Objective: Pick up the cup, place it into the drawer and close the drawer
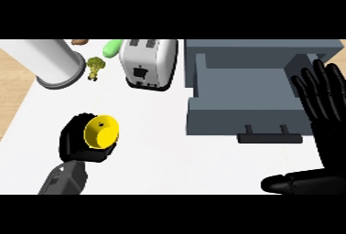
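Left hand (81, 141): at the lower left of the head view, on the end of a grey forearm (64, 179); its black fingers are curled round the yellow cup, wrapping its sides.
Yellow cup (101, 132): held in the left hand over the white tabletop, well apart from the drawer; the round yellow face with a small dark dot at its middle is turned toward the view, and I cannot tell whether that face is the base or the mouth.
Right hand (331, 114): at the right edge, fingers straight and spread, pointing away from the robot, thumb stretched out to the left along the lower edge; it has hold of nothing and its fingers overlap the drawer's right wall in the view.
Drawer (202, 82): grey, pulled out and open, with a dark bar handle (269, 137) on its front; the part of the inside that shows holds nothing.
Tabletop (175, 169): white, with a strip of light wood showing at the far left.
Toaster (148, 61): white and silver, standing just left of the drawer.
White cylinder (47, 61): a large container at the upper left, standing upright on its base.
Small items behind: a yellow-green vegetable piece (96, 66) between cylinder and toaster, a green item (111, 46) and a brown item (80, 41) at the far edge.
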{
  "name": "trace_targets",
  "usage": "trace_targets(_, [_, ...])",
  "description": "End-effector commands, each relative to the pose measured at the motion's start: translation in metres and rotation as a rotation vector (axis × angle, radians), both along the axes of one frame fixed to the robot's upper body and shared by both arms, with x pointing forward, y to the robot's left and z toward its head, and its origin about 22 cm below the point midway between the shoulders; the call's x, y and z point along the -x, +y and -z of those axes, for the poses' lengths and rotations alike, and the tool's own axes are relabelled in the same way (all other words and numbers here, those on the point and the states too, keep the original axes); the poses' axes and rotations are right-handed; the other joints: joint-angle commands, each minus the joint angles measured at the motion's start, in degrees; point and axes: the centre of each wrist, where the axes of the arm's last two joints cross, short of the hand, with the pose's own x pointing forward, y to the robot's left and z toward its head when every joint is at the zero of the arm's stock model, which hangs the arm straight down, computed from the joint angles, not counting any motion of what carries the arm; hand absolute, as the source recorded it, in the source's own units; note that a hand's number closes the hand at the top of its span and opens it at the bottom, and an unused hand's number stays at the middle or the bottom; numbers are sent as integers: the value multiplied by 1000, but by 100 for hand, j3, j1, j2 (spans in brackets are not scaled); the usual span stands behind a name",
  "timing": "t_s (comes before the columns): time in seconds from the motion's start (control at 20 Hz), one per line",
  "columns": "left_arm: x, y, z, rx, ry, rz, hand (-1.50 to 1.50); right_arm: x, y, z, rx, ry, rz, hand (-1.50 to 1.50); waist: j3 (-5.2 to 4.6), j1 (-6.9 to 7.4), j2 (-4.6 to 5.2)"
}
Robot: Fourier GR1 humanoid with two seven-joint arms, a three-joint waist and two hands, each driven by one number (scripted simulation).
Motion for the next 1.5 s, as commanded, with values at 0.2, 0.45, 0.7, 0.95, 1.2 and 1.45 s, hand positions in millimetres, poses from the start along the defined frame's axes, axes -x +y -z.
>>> trace_targets(0.2, [-22,-34,-66,-45,-112,181,150,6,-10,-4,5,18,11,-150,11,54,-37])
trace_targets(0.45, [-41,-55,-131,-3,-150,229,150,-3,-1,-4,-6,4,9,-150,6,48,-19])
trace_targets(0.7, [-42,-104,-161,9,-153,238,150,-2,4,12,-8,-1,19,-150,2,-3,-1])
trace_targets(0.95, [-53,-134,-210,-26,-177,223,150,8,5,-3,-10,-15,10,-150,0,-41,-2])
trace_targets(1.2, [-81,-153,-260,-66,-190,241,150,-9,-29,-2,5,-17,28,-150,3,-63,13])
trace_targets(1.45, [-106,-172,-279,-132,-166,221,150,-5,-8,17,-8,5,9,-150,2,-69,20])
